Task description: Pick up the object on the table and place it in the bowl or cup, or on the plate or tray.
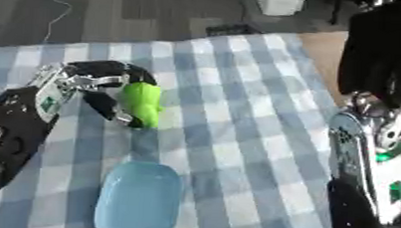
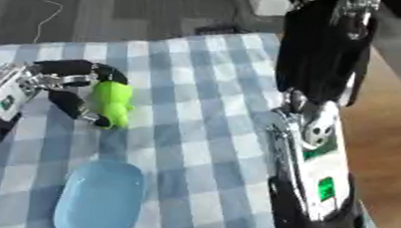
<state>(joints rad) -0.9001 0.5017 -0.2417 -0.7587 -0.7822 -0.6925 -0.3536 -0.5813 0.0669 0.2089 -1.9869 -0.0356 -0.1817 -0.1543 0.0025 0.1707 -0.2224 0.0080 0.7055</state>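
Observation:
A bright green object is held just above the blue-and-white checked tablecloth, with my left hand shut on it: fingers curl over its top and the thumb pinches below. A pale blue oval plate lies on the cloth directly nearer to me than the green object. My right hand hangs at the right side of the table, black fingers pointing away and straight, holding nothing.
The checked cloth covers the table; its right edge shows bare wood. Beyond the far edge is dark floor with a white bin and a thin cable.

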